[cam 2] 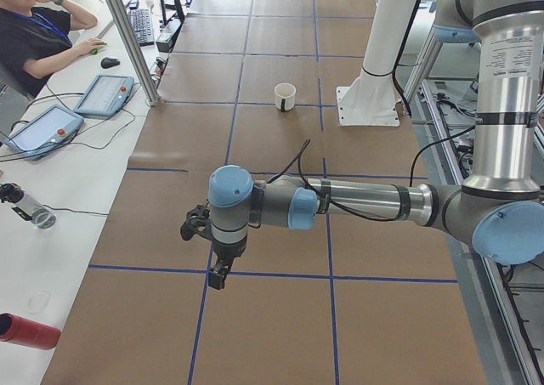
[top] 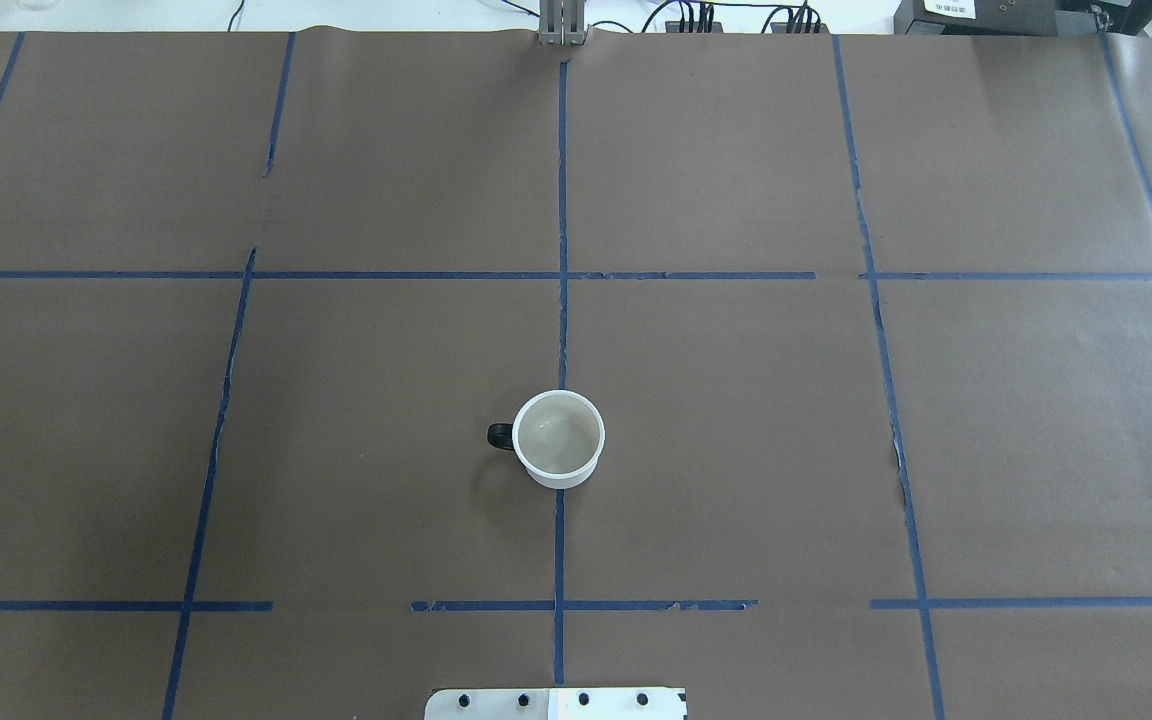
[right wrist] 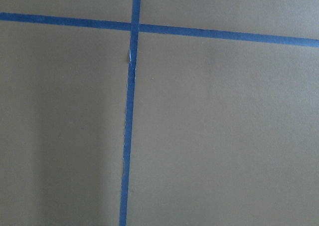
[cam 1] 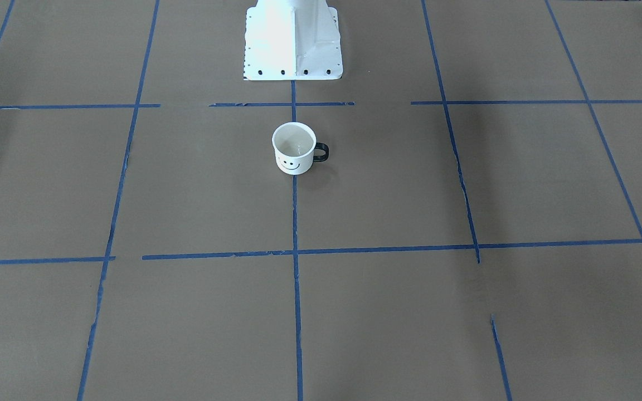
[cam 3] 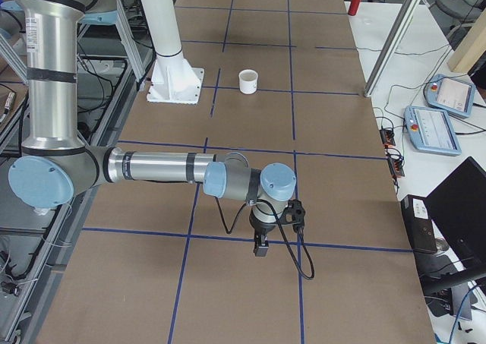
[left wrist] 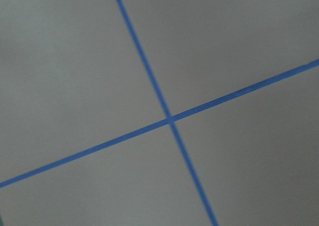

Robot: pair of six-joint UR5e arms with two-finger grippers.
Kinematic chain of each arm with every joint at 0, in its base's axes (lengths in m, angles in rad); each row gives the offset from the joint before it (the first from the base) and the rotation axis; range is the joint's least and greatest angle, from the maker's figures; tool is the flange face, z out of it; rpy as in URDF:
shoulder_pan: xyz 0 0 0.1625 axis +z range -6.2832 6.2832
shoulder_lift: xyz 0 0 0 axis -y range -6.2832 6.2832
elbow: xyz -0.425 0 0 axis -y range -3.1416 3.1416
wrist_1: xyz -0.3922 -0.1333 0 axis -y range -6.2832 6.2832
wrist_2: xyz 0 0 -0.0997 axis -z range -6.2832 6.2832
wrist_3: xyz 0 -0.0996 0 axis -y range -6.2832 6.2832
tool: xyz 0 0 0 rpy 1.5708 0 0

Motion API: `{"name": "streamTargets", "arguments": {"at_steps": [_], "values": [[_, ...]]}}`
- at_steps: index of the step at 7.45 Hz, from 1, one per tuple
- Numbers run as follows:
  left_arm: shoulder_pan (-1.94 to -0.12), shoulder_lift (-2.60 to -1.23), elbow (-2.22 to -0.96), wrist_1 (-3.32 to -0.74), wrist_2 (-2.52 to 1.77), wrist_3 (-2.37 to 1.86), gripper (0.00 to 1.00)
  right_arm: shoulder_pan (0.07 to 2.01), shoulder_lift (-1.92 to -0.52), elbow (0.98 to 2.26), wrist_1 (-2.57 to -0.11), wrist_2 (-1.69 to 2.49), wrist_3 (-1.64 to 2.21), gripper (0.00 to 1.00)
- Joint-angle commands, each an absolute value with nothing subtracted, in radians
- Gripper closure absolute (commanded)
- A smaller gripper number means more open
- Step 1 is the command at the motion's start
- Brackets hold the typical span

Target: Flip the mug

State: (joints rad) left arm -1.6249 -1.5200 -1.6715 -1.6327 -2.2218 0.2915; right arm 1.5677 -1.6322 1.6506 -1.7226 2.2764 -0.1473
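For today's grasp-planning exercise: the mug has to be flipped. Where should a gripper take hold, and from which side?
Likely the rim wall of the mug, from above, one finger inside: it stands upright, mouth open. The handle points to the robot's left, so take the bare right side.

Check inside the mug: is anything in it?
The mug stands upright, mouth up. The overhead view shows its pale inner floor with no object inside. The inner wall nearest that camera is hidden behind the rim, and a thin film of liquid cannot be ruled out.

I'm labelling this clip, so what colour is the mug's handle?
Black, on a white mug; the handle shows best in the exterior front-facing view.
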Motion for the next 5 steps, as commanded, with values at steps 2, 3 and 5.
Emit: {"name": "streamTargets", "arguments": {"at_steps": [2, 3, 5], "values": [[-1.631, -1.512, -1.657, -1.628, -2.437, 0.196, 0.00, 1.568, -1.632, 1.651, -1.723, 2.276, -0.147, 0.00], [-1.631, -1.513, -1.663, -1.634, -2.437, 0.148, 0.00, 1.568, -1.632, 1.651, -1.723, 2.276, -0.147, 0.00], [-1.631, -1.506, -1.660, -1.635, -2.434, 0.152, 0.00, 1.568, -1.632, 1.651, -1.723, 2.276, -0.147, 0.00]]}}
